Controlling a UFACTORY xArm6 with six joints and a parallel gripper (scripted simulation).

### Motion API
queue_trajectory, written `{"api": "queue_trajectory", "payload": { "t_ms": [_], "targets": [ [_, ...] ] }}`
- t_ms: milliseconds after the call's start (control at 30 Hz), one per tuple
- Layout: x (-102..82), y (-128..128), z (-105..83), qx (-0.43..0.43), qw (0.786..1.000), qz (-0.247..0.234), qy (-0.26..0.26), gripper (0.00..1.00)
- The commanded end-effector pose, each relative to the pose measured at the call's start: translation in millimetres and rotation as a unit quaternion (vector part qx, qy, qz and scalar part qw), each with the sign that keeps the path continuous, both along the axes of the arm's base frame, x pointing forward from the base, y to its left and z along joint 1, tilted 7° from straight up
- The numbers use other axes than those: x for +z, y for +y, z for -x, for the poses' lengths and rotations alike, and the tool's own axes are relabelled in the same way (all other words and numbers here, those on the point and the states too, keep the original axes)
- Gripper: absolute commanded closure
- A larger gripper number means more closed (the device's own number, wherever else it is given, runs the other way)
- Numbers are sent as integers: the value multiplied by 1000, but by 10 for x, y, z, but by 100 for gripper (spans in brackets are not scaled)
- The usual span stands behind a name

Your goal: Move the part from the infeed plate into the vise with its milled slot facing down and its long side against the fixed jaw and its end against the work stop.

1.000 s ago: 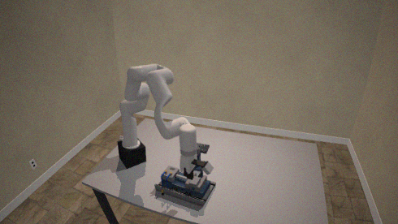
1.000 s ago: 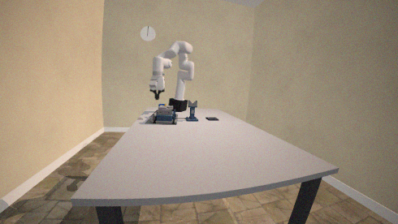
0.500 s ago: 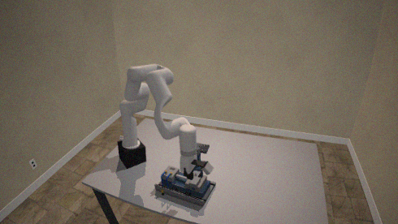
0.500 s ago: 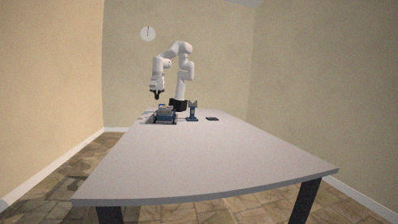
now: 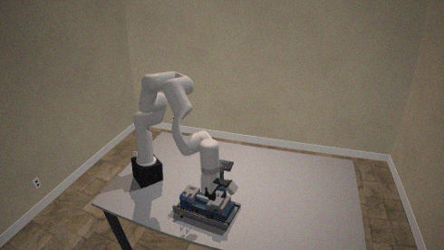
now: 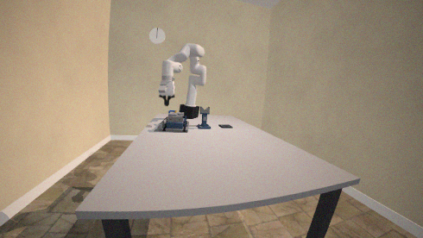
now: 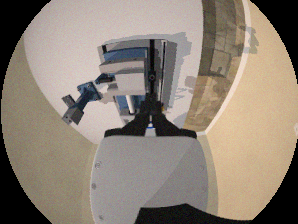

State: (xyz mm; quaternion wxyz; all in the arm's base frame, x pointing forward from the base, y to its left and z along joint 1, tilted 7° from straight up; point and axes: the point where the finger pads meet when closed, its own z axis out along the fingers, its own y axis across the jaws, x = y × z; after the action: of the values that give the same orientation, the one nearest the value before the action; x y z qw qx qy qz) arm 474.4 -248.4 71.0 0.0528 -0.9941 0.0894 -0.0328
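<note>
So the gripper (image 6: 166,101) is pinched fully shut on nothing, hanging above the vise (image 6: 175,122). I think the part (image 7: 131,83) sits in the vise; pushing down with closed fingers could knock it off the fixed jaw.

wall clock (image 6: 157,35) | wall outlet (image 5: 36,182) | white table (image 6: 224,172) | stone tile floor (image 5: 54,213)

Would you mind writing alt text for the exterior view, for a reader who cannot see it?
A white robot arm holds its shut, empty gripper in the air above a blue vise at the far end of a long pale table. A blue V-block and a small dark plate sit to the vise's right, and a round clock hangs on the wall behind.
</note>
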Motion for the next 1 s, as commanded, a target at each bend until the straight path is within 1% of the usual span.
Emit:
{"api": "queue_trajectory", "payload": {
  "t_ms": [0, 433, 967],
  "targets": [
    [20, -9, -13, 0, 1000, 1, -2, 100],
    [-18, -6, -17, 0, 1000, 1, -2, 100],
    [-193, 6, -39, 0, 1000, 1, -2, 100]
  ]
}}
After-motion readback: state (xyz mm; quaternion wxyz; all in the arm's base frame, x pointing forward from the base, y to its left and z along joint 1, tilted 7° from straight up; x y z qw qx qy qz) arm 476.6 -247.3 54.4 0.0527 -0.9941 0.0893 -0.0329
